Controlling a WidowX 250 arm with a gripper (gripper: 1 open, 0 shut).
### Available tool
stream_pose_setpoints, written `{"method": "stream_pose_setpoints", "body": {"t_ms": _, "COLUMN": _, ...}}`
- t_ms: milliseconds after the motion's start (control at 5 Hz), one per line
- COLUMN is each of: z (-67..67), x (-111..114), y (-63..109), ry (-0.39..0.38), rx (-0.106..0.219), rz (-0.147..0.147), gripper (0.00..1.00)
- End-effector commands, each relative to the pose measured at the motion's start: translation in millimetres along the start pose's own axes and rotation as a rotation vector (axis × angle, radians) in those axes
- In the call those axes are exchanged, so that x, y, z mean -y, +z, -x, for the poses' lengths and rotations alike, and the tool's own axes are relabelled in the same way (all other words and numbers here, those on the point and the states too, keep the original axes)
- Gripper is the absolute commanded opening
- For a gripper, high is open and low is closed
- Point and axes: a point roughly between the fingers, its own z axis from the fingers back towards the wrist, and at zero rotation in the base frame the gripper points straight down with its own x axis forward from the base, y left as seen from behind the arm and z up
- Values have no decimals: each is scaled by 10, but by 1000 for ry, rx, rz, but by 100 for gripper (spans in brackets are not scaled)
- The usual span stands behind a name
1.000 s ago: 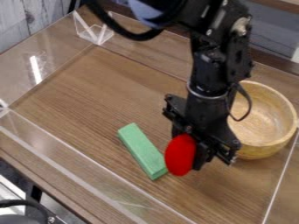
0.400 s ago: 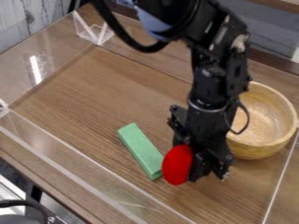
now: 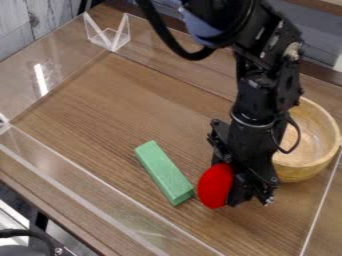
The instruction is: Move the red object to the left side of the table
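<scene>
The grasping step looks to be in hand: the hand [image 3: 227,187] has its fingers clamped on the red toy [image 3: 215,186], which sits at their tips in the lower middle of the frame. The toy is just right of the green block [image 3: 164,173], with the wooden bowl [image 3: 306,143] farther off to the right. Whether its underside touches the counter [image 3: 111,120] cannot be told from this angle.

The carry is still to be done, since the toy is not on the left side. The next move calls for keeping the grip firm, getting enough height to pass over the green block, then swinging toward the left of the frame. A low path could knock the block, and the rounded toy could slip or roll if let go too high.
</scene>
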Motion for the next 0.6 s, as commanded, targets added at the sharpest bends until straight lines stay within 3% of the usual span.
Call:
{"method": "stream_pose_setpoints", "body": {"t_ms": 0, "z": -7, "x": -87, "y": 468, "ry": 52, "rx": 75, "rz": -45, "gripper": 0}}
{"method": "stream_pose_setpoints", "body": {"t_ms": 200, "z": 96, "x": -368, "y": 785, "ry": 102, "rx": 115, "rz": -85, "gripper": 0}}
{"method": "stream_pose_setpoints", "body": {"t_ms": 400, "z": 262, "x": -766, "y": 961, "ry": 156, "rx": 135, "rz": -107, "gripper": 0}}
